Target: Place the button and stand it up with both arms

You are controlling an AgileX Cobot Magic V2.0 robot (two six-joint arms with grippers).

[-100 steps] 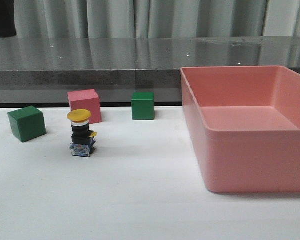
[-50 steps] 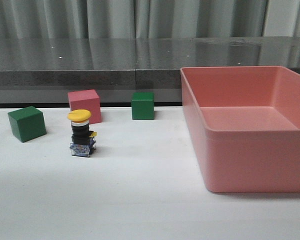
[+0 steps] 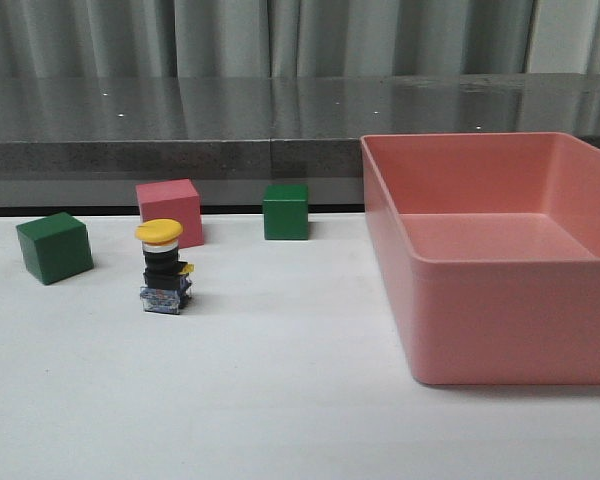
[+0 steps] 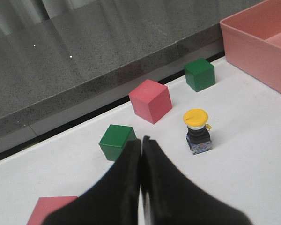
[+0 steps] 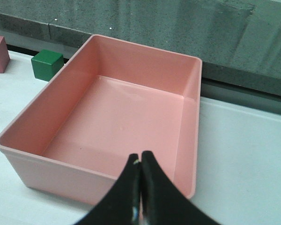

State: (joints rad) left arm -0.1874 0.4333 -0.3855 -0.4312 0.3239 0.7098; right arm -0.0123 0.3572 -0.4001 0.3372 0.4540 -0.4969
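The button (image 3: 164,265) stands upright on the white table, yellow cap up, black body, bluish base, in front of the pink cube (image 3: 169,211). It also shows in the left wrist view (image 4: 197,131). My left gripper (image 4: 141,140) is shut and empty, held above the table short of a green cube (image 4: 117,141), well apart from the button. My right gripper (image 5: 140,155) is shut and empty, above the near wall of the pink bin (image 5: 103,176). Neither arm shows in the front view.
A green cube (image 3: 54,247) sits at the left, another green cube (image 3: 286,211) behind the middle. The large pink bin (image 3: 500,330) fills the right side. Another pink block (image 4: 47,211) lies near my left gripper. A dark ledge runs behind the table.
A dark shape in the top left corner of the front view earlier has gone out of view. The button and cubes have not moved.
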